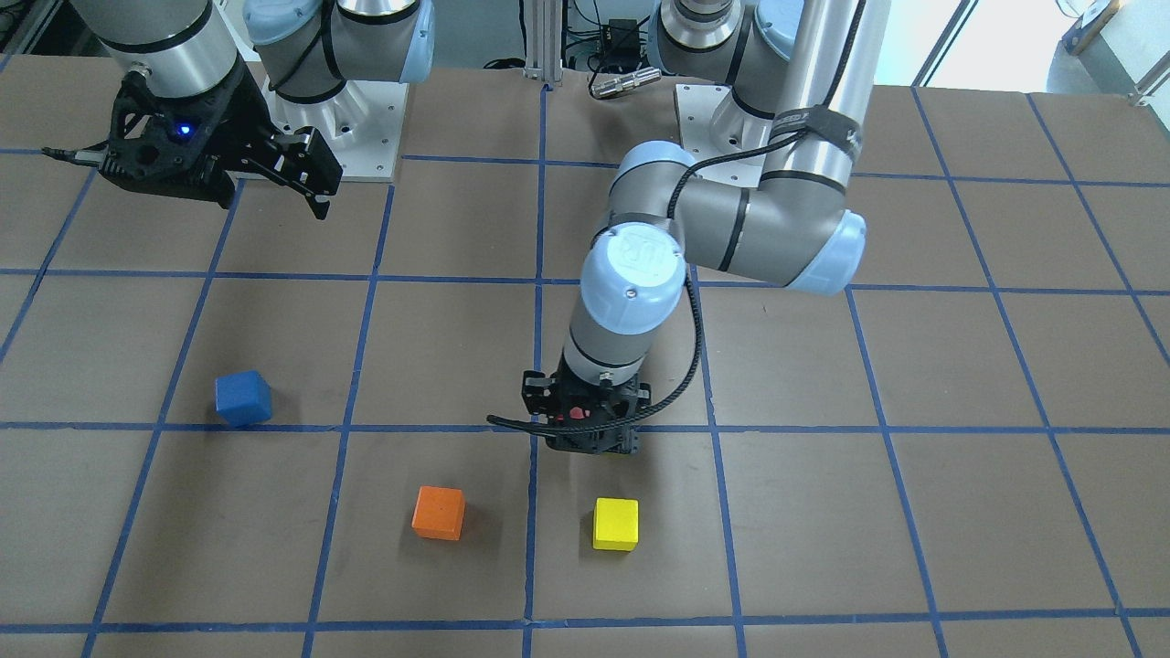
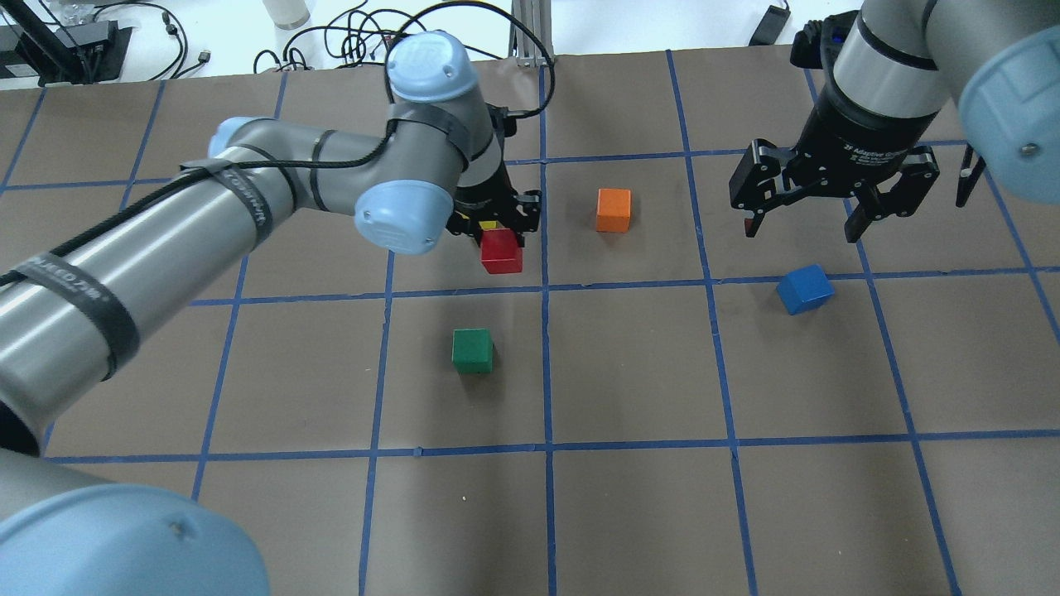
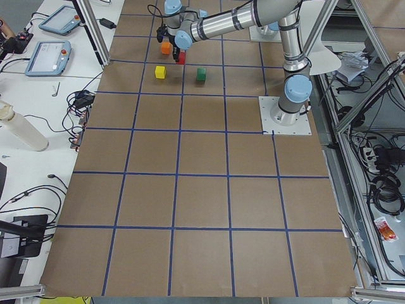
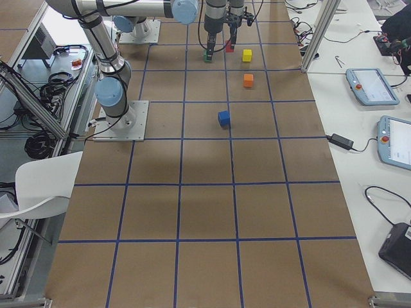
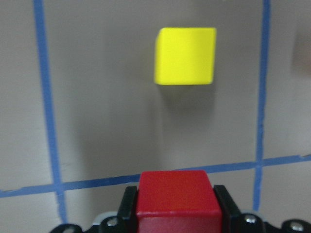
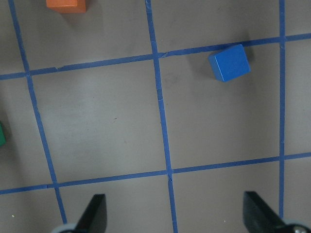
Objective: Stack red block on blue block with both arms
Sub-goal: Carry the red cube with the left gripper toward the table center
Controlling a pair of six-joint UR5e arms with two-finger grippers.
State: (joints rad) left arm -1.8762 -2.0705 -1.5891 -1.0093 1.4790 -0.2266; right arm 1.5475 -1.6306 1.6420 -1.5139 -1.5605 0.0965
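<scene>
My left gripper [image 2: 499, 238] is shut on the red block [image 2: 501, 251], which fills the space between the fingers in the left wrist view [image 5: 176, 201] and is held near the table's middle. In the front view only a sliver of red [image 1: 576, 413] shows under the left gripper [image 1: 590, 439]. The blue block [image 2: 804, 289] sits alone on the table on my right side; it also shows in the front view [image 1: 243, 398] and the right wrist view [image 6: 229, 62]. My right gripper [image 2: 805, 225] is open and empty, hovering above and behind the blue block.
An orange cube [image 2: 614, 209] lies between the two grippers. A yellow cube [image 1: 615, 524] lies just beyond the left gripper, also in the left wrist view [image 5: 185, 55]. A green cube [image 2: 472, 349] sits nearer my base. The brown table has a blue tape grid.
</scene>
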